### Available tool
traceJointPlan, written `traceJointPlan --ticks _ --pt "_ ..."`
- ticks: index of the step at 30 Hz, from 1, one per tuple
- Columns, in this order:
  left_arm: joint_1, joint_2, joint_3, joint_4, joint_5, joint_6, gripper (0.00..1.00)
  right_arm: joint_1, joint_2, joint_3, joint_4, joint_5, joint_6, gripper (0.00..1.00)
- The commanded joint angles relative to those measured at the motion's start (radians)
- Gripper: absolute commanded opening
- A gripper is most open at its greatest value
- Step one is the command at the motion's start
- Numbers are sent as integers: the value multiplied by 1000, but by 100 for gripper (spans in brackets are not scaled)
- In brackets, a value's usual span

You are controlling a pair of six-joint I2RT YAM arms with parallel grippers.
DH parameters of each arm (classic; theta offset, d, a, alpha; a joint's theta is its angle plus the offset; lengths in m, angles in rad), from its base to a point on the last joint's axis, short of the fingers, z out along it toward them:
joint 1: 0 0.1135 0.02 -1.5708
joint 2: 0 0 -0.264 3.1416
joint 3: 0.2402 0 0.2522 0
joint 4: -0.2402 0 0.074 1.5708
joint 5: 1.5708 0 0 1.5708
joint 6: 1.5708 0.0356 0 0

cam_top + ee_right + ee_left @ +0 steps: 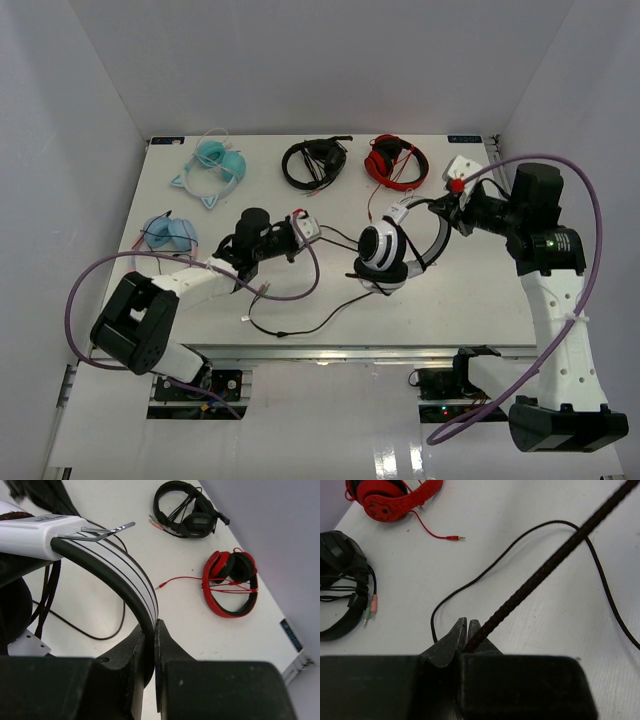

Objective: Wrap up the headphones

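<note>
We log the right gripper (151, 630) clamped on the white headband (127, 575) of the headphones (385, 255). The band arcs up and left from the fingertips, and the cups are mostly cut off in the wrist view. The fingers of the left gripper (467, 630) are pinched together on the braided black cable (540, 562), which climbs rightward out of frame; its plug end we cannot make out. A red pair (230, 582) lies beyond the right fingers.

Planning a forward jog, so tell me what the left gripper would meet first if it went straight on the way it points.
Probably the hanging ear cups of the white headphones held by the right gripper; depth is unclear.
</note>
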Motion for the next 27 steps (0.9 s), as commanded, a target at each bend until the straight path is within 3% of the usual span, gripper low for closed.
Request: traceJointPlan --ticks 1,8,11,13,17,22,27 --pt "81 17 238 -278 90 -56 0 8 -121 -148 -50 103 -351 8" --pt "79 82 537 -559 359 -350 5 111 -130 -324 172 330 -349 8" --pt "70 117 628 -629 458 -482 6 216 -85 -333 279 472 -294 8" --pt "57 138 671 -647 530 -593 6 334 -38 -337 361 650 -264 8" --pt "47 155 739 -681 570 -722 6 467 19 -363 557 932 -249 8" --pt "45 173 784 -698 633 -865 5 519 97 -386 808 1160 -212 8" --pt "-11 172 755 -667 644 -995 16 527 198 -310 848 1293 -35 8"
